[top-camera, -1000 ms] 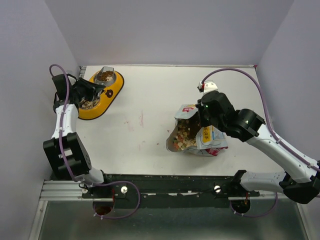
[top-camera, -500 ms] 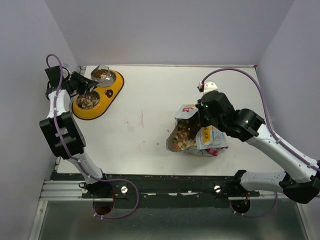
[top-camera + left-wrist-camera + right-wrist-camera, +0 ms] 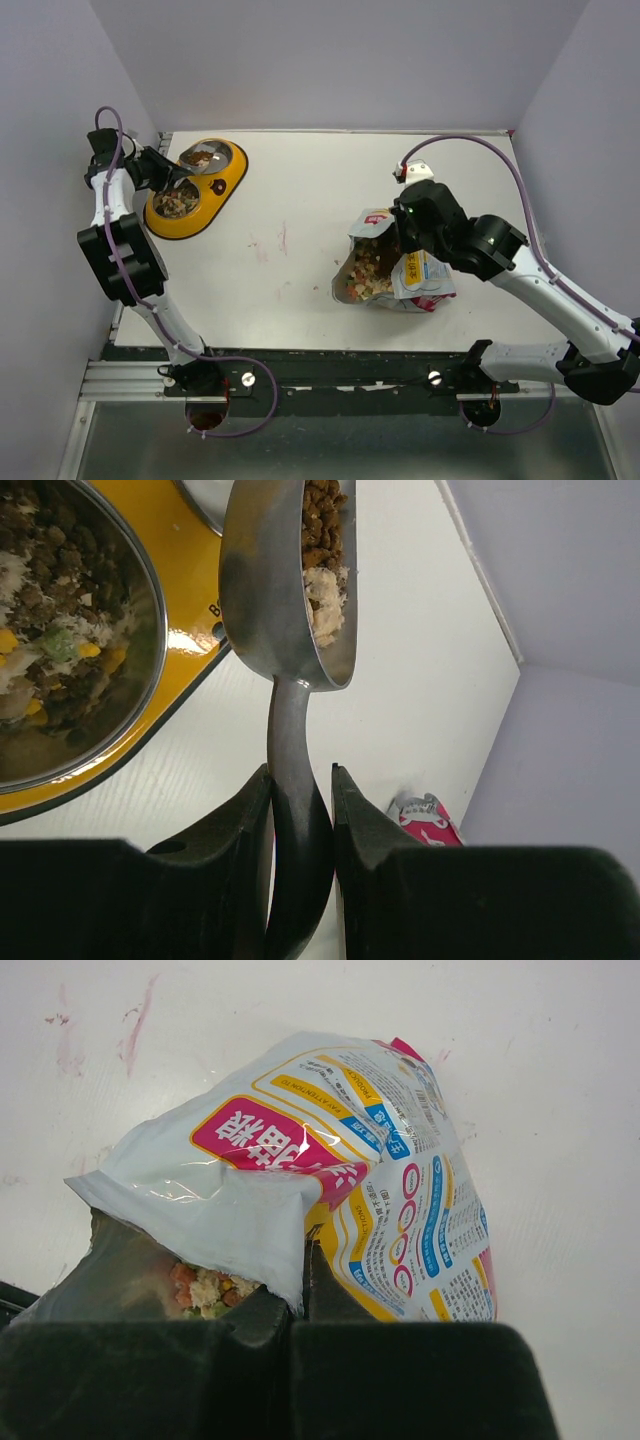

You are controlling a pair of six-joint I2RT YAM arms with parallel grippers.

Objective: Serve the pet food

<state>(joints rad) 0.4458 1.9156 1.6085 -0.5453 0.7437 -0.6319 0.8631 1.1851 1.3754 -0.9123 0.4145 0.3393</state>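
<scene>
Gripping the handle of the silver scoop (image 3: 285, 610), the left jaws were clamped on it at the far left corner of the worktop (image 3: 300, 190). The scoop was turned on its side with some brown kibble (image 3: 320, 530) inside it, and it hung over the far cup of the yellow double bowl (image 3: 228, 180). The near cup (image 3: 177, 203) was already full of mixed pieces. Well apart, on the right half, the pouch (image 3: 422, 275) lay on its side, its mouth open toward the left and pet food (image 3: 363, 270) showing inside. The right jaws were pressed together on the upper edge of the pouch. Between bowl and pouch, faint reddish marks (image 3: 283, 238) lay on the white surface.
</scene>
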